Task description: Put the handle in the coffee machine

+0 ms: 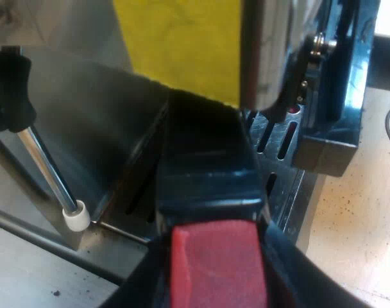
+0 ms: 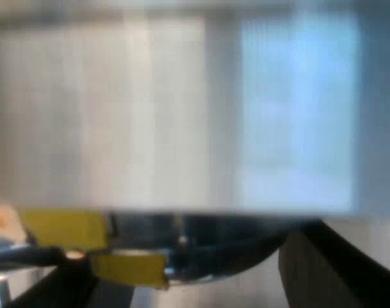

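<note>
Portafilter handle, black and glossy, runs from the left hand straight towards the front of the espresso machine. Its far end goes into shadow beneath the shiny metal brewing head, so I cannot tell whether it is seated there. The handle's red end lies nearest the wrist. The left hand's two black fingers press against it from either side, so this hand is closed around the handle at the red end.

A yellow patch covers part of the machine's front above the handle. The slotted drip tray grille lies under the brewing head. The steam wand, a thin metal tube with a black grip and a white tip, slants down beside the handle and apart from it. A dark glossy block stands at the grille's far side; what it is I cannot tell. The machine's base rests on the pale speckled desk, with bare desk beside it.

The right hand has its black fingers spread wide, with nothing between them. Beyond them lies a dark curved rim with yellow pieces against it, below a pale blurred surface that I cannot identify.
</note>
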Motion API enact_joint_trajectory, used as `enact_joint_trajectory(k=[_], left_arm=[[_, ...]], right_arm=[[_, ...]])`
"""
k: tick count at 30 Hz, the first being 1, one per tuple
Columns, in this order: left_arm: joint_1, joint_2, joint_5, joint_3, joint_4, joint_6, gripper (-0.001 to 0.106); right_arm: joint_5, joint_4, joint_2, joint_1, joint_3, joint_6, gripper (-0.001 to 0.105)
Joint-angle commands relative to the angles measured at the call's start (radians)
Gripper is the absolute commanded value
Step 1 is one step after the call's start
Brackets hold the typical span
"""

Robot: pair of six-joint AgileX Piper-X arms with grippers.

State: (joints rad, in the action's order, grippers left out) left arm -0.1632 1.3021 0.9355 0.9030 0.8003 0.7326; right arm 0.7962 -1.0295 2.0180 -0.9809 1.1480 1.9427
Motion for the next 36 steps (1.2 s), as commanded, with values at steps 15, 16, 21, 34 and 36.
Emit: enact_joint_trajectory(k=[15, 16, 21, 34, 36], left_arm=[[0.001, -0.039, 0.219, 0.022, 0.003, -0.061, 0.000], [0.001, -0.039, 0.219, 0.022, 0.003, -0.061, 0.000], [0.001, -0.039, 0.223, 0.022, 0.003, -0.061, 0.006], [0.001, -0.039, 0.223, 0.022, 0.003, -0.061, 0.055], [0.001, -0.039, 0.219, 0.022, 0.003, -0.061, 0.055]], right_arm=[[0.011, -0.097, 0.001, 0.000, 0.024, 0.052, 0.039], [0.011, -0.097, 0.001, 0.000, 0.024, 0.052, 0.039], [0.011, -0.108, 0.001, 0.000, 0.024, 0.052, 0.039], [0.022, -0.154, -0.002, 0.000, 0.024, 0.077, 0.039], [0.022, -0.173, -0.002, 0.000, 0.024, 0.077, 0.039]])
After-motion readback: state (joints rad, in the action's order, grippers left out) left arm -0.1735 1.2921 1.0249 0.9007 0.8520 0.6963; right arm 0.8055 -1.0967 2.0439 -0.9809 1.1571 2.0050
